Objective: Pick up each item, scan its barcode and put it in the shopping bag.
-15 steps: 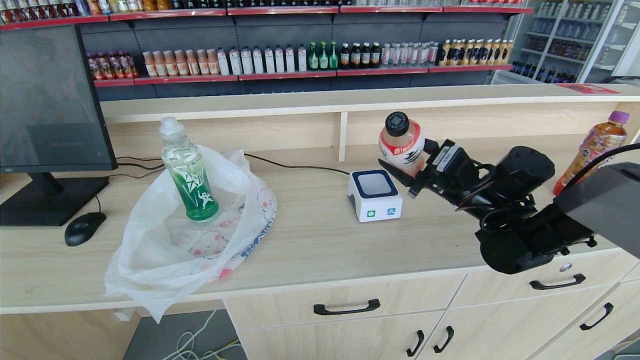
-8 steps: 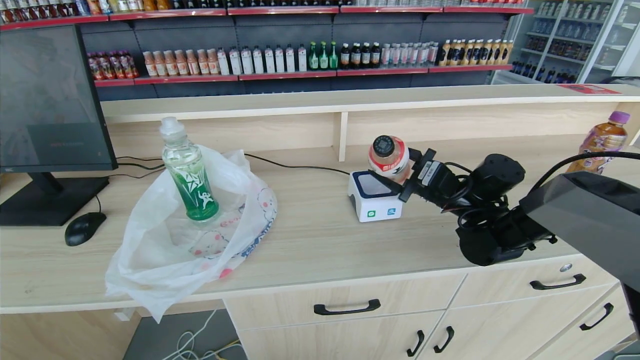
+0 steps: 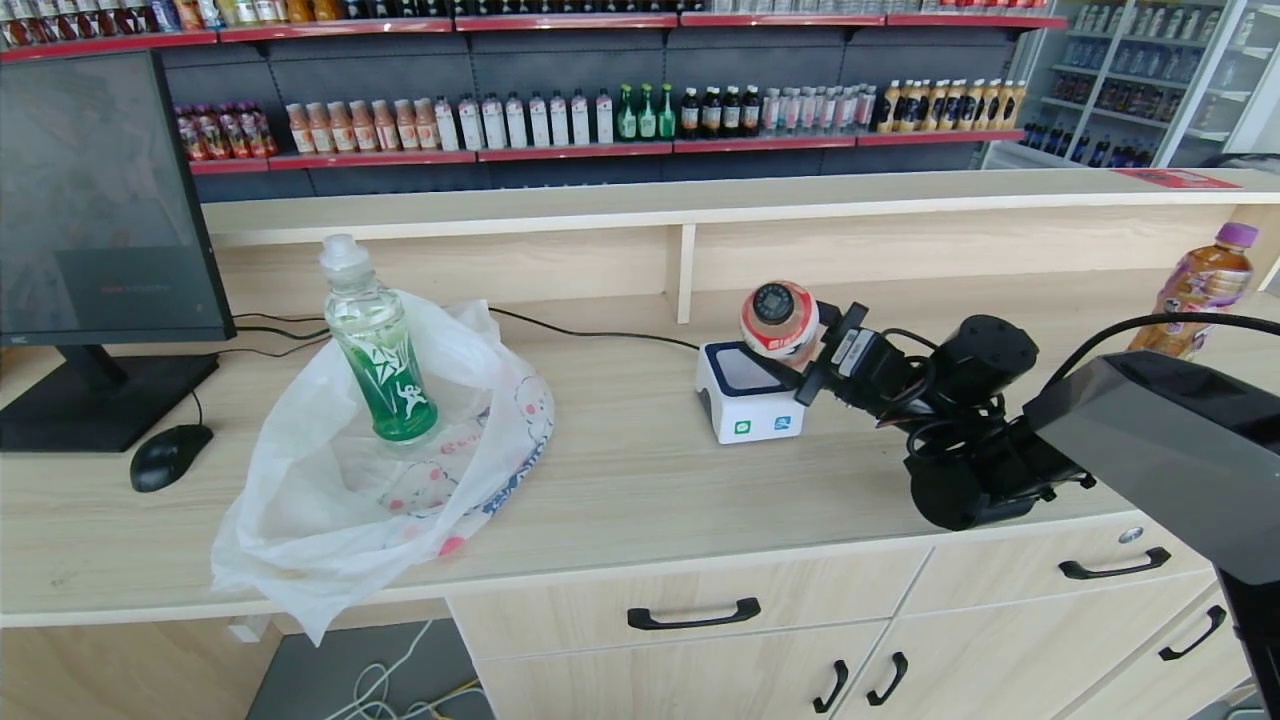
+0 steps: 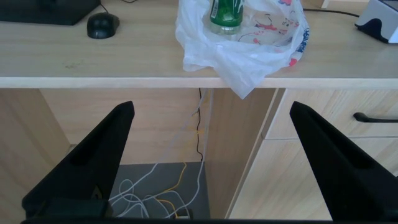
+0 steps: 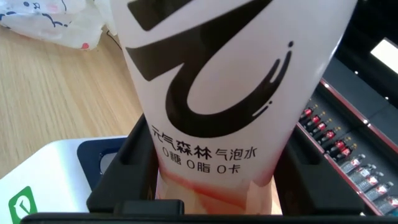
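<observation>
Bottle: pink bottle (image 3: 780, 320), centre right, tipped cap toward camera, just above the scanner (image 3: 748, 395).
Right fingers (image 5: 124, 165): clamped on bottle.
Left fingers (image 4: 93, 162): apart, holding nothing.
Shopping bag (image 3: 300, 520): lower left on the counter (image 3: 650, 490), well apart.

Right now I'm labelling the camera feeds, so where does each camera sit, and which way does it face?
Head view: on the head, facing forward and down at the counter; the right gripper holds the white bottle over the scanner.
Left wrist view: in front of the counter and above its top, facing its front; the left gripper shows, fingers open, framing the overhanging shopping bag.
Right wrist view: close against the white bottle, facing the scanner beneath.
Shared: all three show the scanner and the shopping bag.
</observation>
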Robot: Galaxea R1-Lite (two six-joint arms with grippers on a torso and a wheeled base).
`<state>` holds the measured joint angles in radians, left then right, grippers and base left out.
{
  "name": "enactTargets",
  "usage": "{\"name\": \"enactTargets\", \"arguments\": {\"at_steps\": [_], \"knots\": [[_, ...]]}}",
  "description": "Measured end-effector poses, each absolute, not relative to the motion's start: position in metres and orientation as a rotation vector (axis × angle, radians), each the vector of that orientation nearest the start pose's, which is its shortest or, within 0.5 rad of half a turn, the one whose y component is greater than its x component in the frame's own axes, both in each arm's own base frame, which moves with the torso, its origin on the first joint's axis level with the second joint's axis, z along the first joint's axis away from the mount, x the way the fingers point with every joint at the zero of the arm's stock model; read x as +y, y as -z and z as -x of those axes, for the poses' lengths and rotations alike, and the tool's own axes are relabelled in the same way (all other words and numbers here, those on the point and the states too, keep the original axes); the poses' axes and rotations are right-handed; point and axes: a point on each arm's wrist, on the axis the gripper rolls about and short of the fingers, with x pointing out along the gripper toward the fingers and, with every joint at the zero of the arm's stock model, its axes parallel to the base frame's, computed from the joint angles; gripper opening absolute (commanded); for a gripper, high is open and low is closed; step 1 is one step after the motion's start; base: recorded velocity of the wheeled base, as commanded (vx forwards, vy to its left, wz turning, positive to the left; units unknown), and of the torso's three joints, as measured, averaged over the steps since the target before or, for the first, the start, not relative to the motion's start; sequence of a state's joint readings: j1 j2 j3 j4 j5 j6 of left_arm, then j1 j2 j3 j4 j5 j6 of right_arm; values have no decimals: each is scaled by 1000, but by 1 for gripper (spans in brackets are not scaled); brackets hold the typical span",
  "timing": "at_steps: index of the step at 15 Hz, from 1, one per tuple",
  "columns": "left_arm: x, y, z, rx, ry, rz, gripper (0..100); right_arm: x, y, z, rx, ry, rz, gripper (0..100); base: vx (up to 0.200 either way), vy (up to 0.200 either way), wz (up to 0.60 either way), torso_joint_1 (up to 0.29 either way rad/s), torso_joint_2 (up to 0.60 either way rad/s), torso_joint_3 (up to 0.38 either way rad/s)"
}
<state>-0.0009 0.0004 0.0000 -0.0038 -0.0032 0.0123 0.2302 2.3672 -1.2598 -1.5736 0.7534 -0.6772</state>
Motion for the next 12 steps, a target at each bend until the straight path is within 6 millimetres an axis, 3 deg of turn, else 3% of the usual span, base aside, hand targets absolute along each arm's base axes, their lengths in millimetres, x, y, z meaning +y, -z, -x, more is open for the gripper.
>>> {"name": "enactTargets", "arguments": {"at_steps": [12], "knots": [[0,-76,23,-4,3,-11,100,115,-128,-433,-770,-762,732,0,0,0,0,0,0,0]]}}
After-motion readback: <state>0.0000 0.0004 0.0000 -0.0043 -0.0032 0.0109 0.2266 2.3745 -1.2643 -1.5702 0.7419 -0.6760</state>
